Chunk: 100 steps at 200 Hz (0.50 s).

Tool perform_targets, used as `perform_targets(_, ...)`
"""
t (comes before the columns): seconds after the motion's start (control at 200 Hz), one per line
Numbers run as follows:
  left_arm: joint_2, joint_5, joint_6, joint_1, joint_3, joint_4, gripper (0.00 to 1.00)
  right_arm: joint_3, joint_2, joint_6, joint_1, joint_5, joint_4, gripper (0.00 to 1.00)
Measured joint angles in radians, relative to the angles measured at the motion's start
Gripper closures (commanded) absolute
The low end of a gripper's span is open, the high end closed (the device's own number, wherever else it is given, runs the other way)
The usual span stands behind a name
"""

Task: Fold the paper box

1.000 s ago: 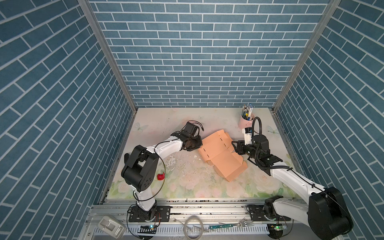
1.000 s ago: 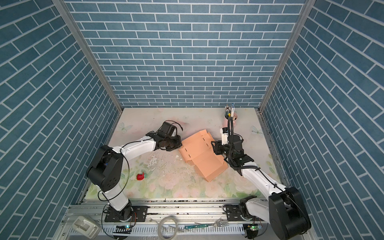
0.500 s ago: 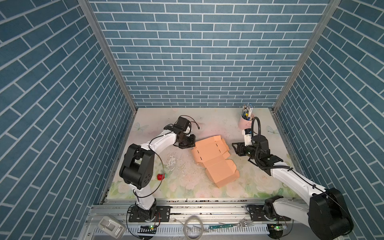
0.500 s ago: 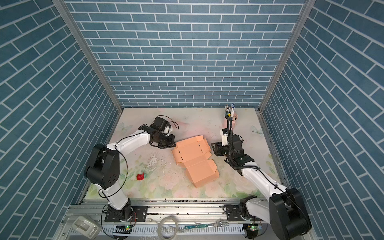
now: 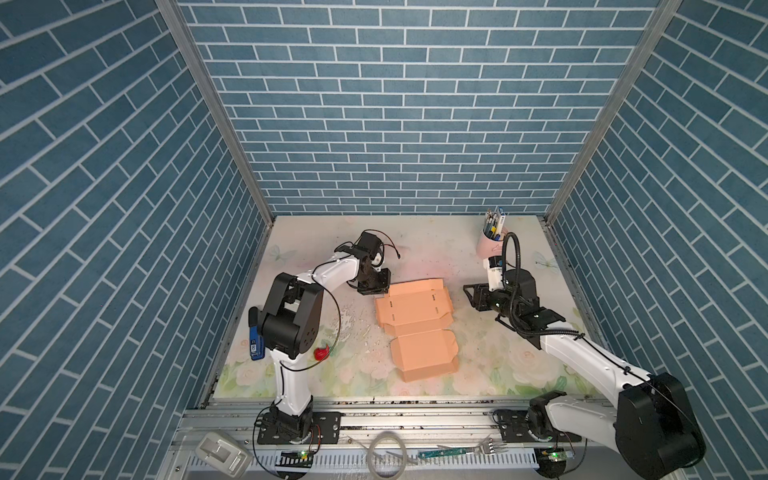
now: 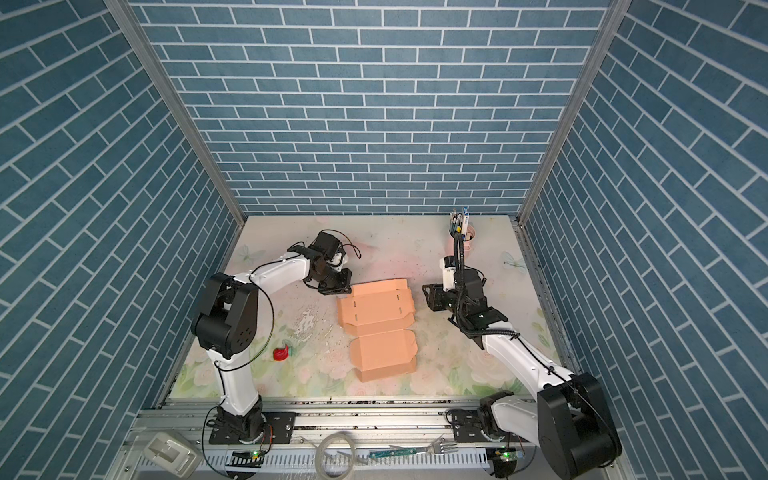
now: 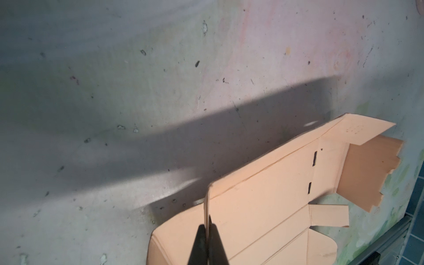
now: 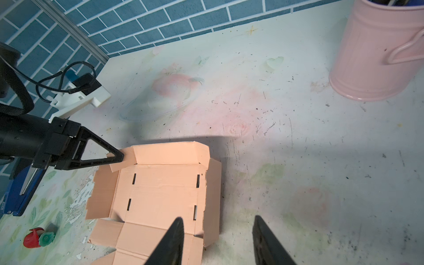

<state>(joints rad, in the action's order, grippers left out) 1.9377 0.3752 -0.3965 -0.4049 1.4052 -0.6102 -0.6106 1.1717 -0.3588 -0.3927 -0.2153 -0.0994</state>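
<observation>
The paper box lies opened out on the floral mat, its peach panels, slots and flaps showing. My left gripper is shut on a raised flap at the box's far left corner. In the left wrist view its black fingertips pinch the flap's thin edge, with the box beyond. The right wrist view shows the same grip on the box. My right gripper stands open just right of the box's upturned side wall, holding nothing.
A pink cup of pens stands at the back right, behind my right arm. A small red toy lies near the left arm's base. Blue brick walls close in three sides.
My left gripper has pulled the box to the left and turned it, so it now lies flatter and away from my right gripper. The right arm has hardly moved.
</observation>
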Motion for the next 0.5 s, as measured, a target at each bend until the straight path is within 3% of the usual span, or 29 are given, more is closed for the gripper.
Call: perform_targets(0.5, 0.0, -0.044, -0.03, -0.019, 0.055, 0.146, 1.0, -0.061, 0.116, 0.0, -0.036, -0.003, -0.029, 0.51)
